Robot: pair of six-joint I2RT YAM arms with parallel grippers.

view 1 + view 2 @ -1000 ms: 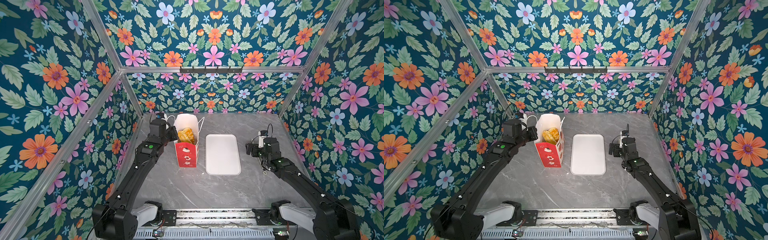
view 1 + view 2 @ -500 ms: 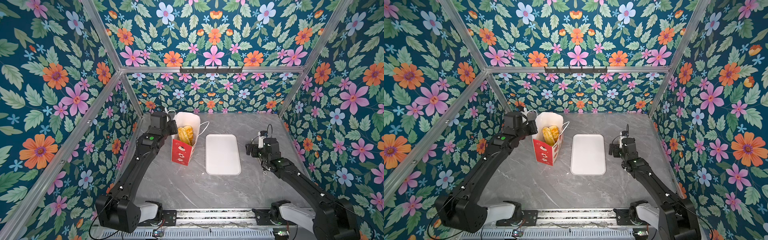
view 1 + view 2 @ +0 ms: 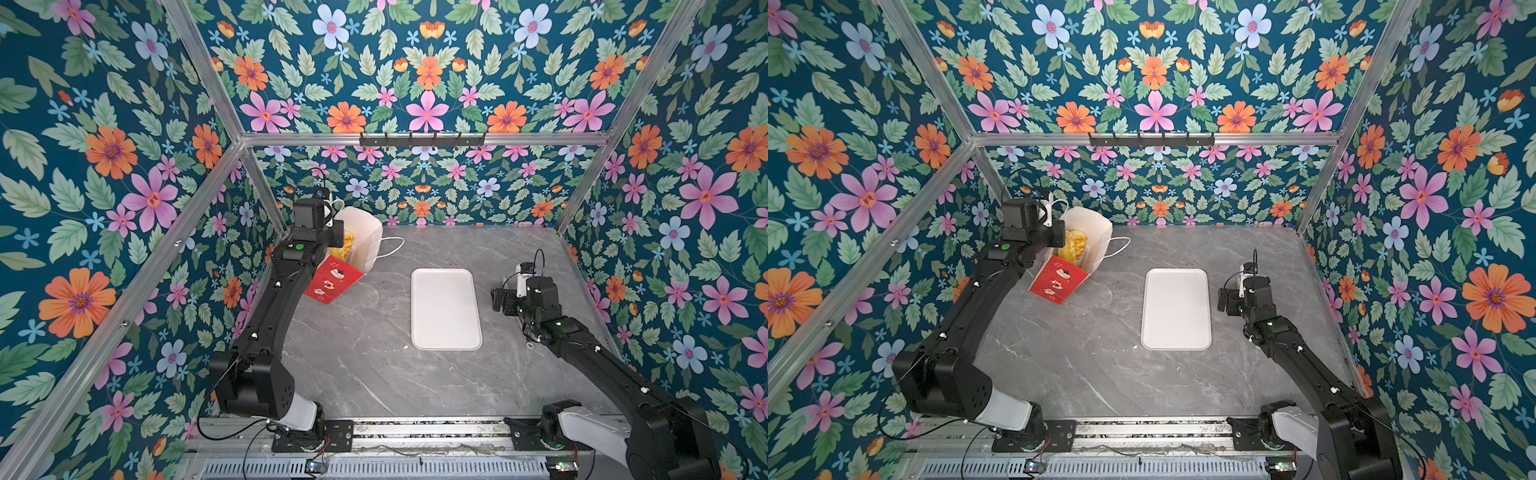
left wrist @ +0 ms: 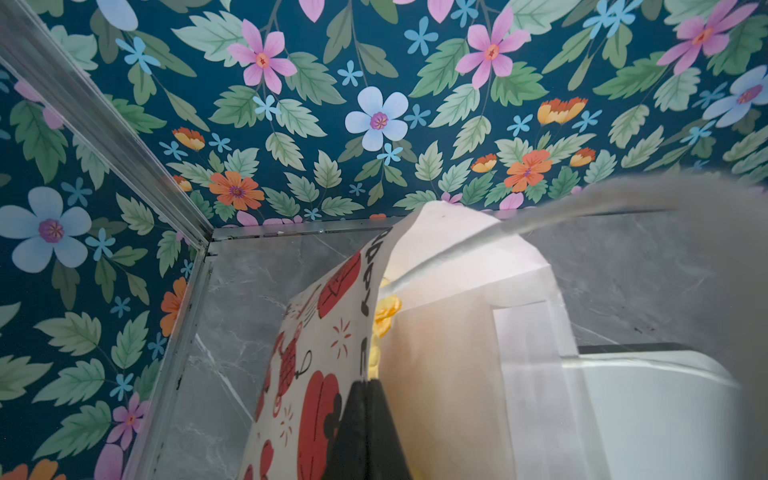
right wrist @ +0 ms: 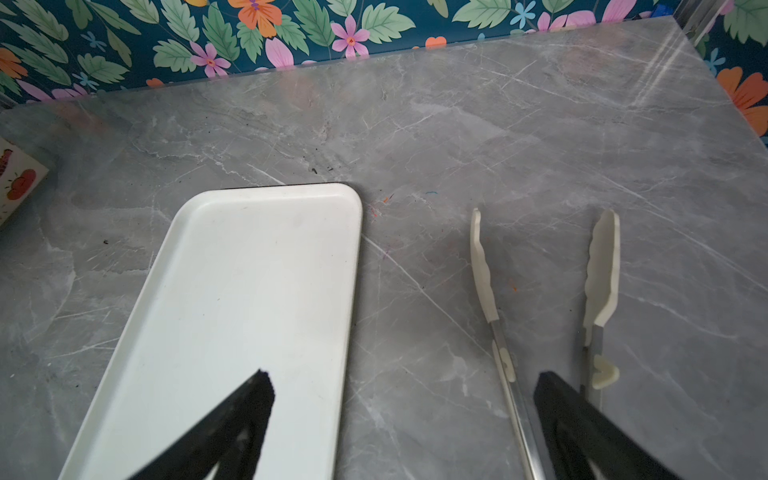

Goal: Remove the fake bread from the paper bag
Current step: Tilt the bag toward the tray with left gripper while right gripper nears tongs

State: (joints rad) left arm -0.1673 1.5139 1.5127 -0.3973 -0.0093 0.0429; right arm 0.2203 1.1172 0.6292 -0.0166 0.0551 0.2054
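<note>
The red paper bag (image 3: 332,280) (image 3: 1057,279) leans at the back left of the table, its white-lined mouth turned up and toward the back. Yellow-brown fake bread (image 3: 347,243) (image 3: 1075,245) shows inside it. My left gripper (image 3: 337,237) (image 3: 1059,237) is shut on the near rim of the bag. In the left wrist view its black fingertips (image 4: 368,384) pinch the printed wall (image 4: 324,332), with bread (image 4: 386,311) just behind. My right gripper (image 3: 498,299) (image 3: 1225,301) (image 5: 405,380) hangs open and empty over the table, right of the tray.
A flat white tray (image 3: 445,309) (image 3: 1176,309) (image 5: 249,291) lies mid-table. White-tipped metal tongs (image 5: 602,266) lie on the table by my right gripper. A white cord handle (image 3: 386,245) trails from the bag. Flowered walls close in the back and sides.
The left gripper has pulled the bag's rim up and toward the back, so the bag went from upright to leaning. The right arm has stayed still.
</note>
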